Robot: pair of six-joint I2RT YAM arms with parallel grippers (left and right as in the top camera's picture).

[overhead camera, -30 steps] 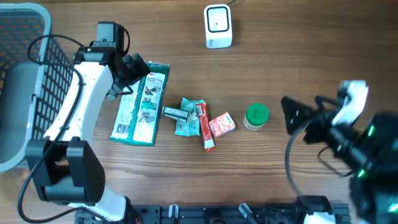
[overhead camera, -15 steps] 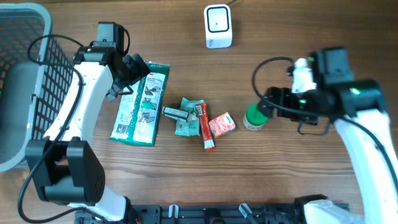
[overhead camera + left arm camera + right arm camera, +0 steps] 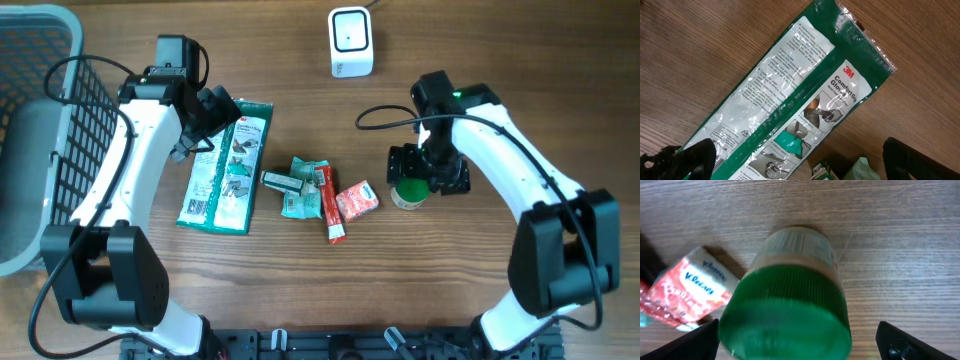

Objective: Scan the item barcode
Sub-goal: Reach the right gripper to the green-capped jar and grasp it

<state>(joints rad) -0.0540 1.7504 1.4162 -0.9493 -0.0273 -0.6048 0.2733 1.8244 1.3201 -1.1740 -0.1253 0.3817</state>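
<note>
A small jar with a green lid (image 3: 411, 188) stands on the wooden table right of centre. My right gripper (image 3: 428, 172) hovers over it, open. In the right wrist view the lid (image 3: 790, 310) fills the space between the two dark fingertips (image 3: 685, 345), which stand apart from its sides. My left gripper (image 3: 207, 122) is open above the top end of a long green glove packet (image 3: 228, 168). The left wrist view shows the packet (image 3: 790, 100) lying flat below the wide jaws. The white scanner (image 3: 350, 42) stands at the far edge. No barcode is readable.
A red Kleenex pack (image 3: 357, 200), a red stick pack (image 3: 330, 205) and a small green pouch (image 3: 300, 195) lie bunched between the packet and the jar. A grey wire basket (image 3: 40, 100) fills the far left. The Kleenex pack (image 3: 690, 292) lies just left of the jar.
The right arm has swung in from the right edge to over the green-lidded jar, its gripper staying open. The left arm and the items have not moved.
</note>
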